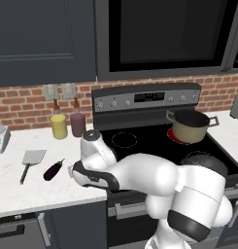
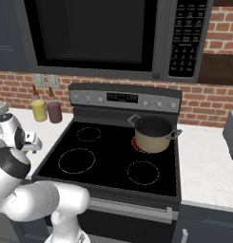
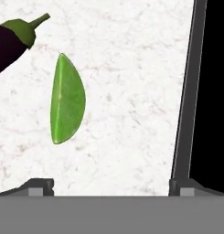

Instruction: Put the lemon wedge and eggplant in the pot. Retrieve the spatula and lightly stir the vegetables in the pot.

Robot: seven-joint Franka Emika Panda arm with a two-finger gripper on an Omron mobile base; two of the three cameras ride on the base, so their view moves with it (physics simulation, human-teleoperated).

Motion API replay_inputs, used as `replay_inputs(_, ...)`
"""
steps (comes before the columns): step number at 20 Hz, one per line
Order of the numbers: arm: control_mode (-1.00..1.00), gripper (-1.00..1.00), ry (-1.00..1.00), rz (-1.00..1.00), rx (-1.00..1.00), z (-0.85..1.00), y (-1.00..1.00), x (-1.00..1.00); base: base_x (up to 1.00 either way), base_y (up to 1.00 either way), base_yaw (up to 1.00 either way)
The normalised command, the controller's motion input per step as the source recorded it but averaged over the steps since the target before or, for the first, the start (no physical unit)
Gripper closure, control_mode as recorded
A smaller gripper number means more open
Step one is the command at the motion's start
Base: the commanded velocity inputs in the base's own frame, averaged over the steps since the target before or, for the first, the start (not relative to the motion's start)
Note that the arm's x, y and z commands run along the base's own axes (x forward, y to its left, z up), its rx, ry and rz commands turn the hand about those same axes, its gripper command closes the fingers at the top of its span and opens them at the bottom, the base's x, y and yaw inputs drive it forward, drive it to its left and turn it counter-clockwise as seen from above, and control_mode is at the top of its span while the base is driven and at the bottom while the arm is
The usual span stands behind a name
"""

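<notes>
Hand view | your gripper hangs jaws wide over the green lemon wedge | glossy purple eggplant just beside that wedge, apart

bare counter around lemon wedge, eggplant near

Glossy purple eggplant and matt lemon wedge on veined marble-look counter.

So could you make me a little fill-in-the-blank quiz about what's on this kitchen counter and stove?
1. The pot stands on the ____.
2. The lemon wedge lies on the white ____.
3. Beside the spatula lies a dark purple ____.
4. The robot's jaws are ____, holding nothing.

Missing words: stove; counter; eggplant; open
</notes>
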Motion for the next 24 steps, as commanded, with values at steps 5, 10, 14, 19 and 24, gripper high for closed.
replay_inputs(5, -1.0, -1.0, 0.0, 0.0, 0.0, -0.13, 0.23, 0.1, 0.0, 0.0, 0.0)
replay_inputs(10, -1.0, -1.0, 0.0, 0.0, 0.0, 0.0, 0.22, 0.0, 0.0, 0.0, 0.0)
replay_inputs(14, -1.0, -1.0, 0.0, -0.01, 0.0, 0.0, 0.1, 0.01, 0.0, 0.0, 0.0)
replay_inputs(19, -1.0, -1.0, 0.01, -0.05, 0.0, -0.09, 0.0, 0.13, 0.0, 0.0, 0.0)
replay_inputs(24, -1.0, -1.0, 0.0, -0.02, 0.0, -0.14, 0.0, 0.19, 0.0, 0.0, 0.0)
